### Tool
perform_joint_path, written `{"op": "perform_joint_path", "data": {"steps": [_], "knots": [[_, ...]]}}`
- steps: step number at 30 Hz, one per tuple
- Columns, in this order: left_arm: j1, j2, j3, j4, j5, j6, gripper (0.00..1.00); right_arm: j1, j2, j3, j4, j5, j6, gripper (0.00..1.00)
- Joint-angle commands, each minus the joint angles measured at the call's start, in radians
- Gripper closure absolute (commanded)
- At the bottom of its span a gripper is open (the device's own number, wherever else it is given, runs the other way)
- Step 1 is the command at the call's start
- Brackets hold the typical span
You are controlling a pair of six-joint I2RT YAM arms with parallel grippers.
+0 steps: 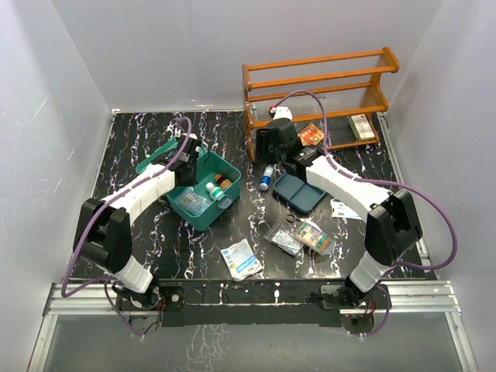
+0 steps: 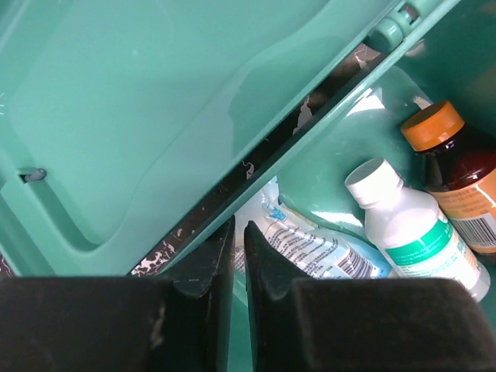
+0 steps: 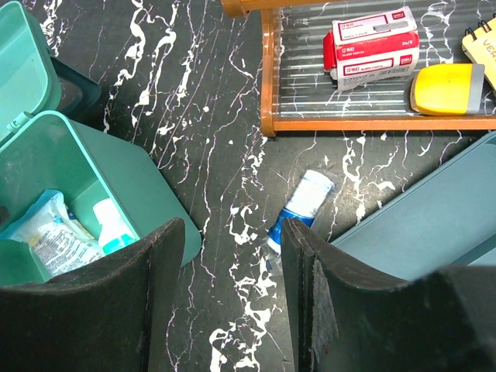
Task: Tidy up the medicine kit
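From above, the open medicine kit sat on the tabletop by the left hand. Left wrist view: its fingers were pressed together at the kit's rim, maybe nipping it. Right wrist view: the right hand was spread over a small bottle.

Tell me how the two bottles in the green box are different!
The white bottle has a white cap and green label; the brown bottle has an orange cap and orange label. The white bottle is pale, the brown bottle dark. Both sit together inside the medicine kit.
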Motion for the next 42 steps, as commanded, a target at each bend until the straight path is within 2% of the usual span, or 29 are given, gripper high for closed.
{"op": "perform_joint_path", "data": {"steps": [1,11,16,22,29,34,38,42], "knots": [[0.003,0.03,-0.022,0.041,-0.04,0.036,0.92,-0.011,-0.005,0.003,0.044,-0.004,-0.008,0.5],[-0.014,0.044,-0.117,0.07,-0.055,0.037,0.97,-0.03,0.02,0.016,0.049,-0.022,-0.011,0.5],[-0.014,0.083,-0.136,0.083,0.005,0.054,0.97,-0.034,0.024,0.019,0.051,-0.029,-0.008,0.5],[-0.014,0.094,-0.141,0.072,0.064,0.045,0.97,-0.038,0.016,0.009,0.051,-0.032,0.001,0.49],[-0.014,0.034,-0.098,0.026,0.035,0.034,0.95,-0.04,-0.009,-0.007,0.05,-0.012,-0.004,0.48],[-0.014,-0.032,-0.028,0.026,-0.041,0.015,0.95,-0.048,-0.037,-0.027,0.043,0.03,-0.031,0.44],[-0.014,-0.069,-0.008,0.095,-0.093,0.029,0.95,-0.06,-0.063,-0.054,0.042,0.05,-0.072,0.41],[-0.013,-0.099,-0.013,0.214,-0.056,0.045,0.93,-0.074,-0.104,-0.101,0.063,0.058,-0.124,0.29]]}}
